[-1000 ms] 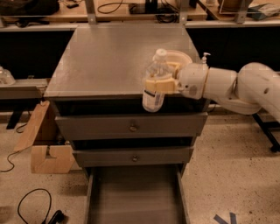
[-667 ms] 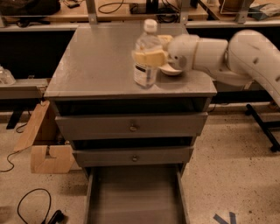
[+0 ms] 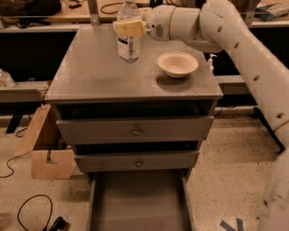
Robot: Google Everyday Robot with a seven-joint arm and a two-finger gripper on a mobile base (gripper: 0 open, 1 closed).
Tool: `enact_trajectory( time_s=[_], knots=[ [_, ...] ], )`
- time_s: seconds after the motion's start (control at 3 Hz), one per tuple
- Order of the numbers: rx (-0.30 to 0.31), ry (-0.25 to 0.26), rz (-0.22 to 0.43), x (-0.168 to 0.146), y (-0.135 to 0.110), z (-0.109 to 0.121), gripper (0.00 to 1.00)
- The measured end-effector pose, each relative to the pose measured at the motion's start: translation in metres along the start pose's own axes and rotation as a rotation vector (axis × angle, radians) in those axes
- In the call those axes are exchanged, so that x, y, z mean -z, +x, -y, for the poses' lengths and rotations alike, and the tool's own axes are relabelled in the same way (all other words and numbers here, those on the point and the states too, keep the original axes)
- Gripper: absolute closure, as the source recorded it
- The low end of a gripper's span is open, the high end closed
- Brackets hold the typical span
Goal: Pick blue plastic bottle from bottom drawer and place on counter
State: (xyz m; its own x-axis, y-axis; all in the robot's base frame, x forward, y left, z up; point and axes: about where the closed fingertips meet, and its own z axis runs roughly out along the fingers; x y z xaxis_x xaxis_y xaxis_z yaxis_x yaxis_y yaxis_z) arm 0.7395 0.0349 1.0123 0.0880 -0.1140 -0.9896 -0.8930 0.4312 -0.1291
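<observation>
The blue plastic bottle (image 3: 128, 39), clear with a white cap and a white label, stands upright over the back middle of the grey counter (image 3: 99, 72). My gripper (image 3: 130, 28) is shut on the bottle's upper body, with its cream fingers (image 3: 124, 28) wrapped around it. My white arm reaches in from the upper right. The bottle's base is held above the counter surface. The bottom drawer (image 3: 140, 205) is pulled open at the bottom of the view, with nothing showing on its floor.
A cream bowl (image 3: 177, 63) sits on the counter to the right of the bottle. Two grey drawers with round knobs (image 3: 135, 131) are slightly open below. A cardboard piece (image 3: 45, 149) and black cables (image 3: 31, 216) lie on the floor at left. A wooden workbench (image 3: 67, 11) stands behind.
My gripper has carried the bottle from the counter's front right edge to the left and toward the back. The bowl that it hid now shows.
</observation>
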Motion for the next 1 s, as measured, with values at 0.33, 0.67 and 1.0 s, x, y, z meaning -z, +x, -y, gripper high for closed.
enact_trajectory(
  time_s=[0.33,0.67,1.0],
  knots=[
    [-0.027,0.0,-0.005,-0.043,0.022,0.028,1.0],
    [-0.051,0.011,-0.051,-0.074,0.058,0.047,1.0],
    [-0.082,0.008,-0.086,-0.095,0.093,0.056,1.0]
  ],
)
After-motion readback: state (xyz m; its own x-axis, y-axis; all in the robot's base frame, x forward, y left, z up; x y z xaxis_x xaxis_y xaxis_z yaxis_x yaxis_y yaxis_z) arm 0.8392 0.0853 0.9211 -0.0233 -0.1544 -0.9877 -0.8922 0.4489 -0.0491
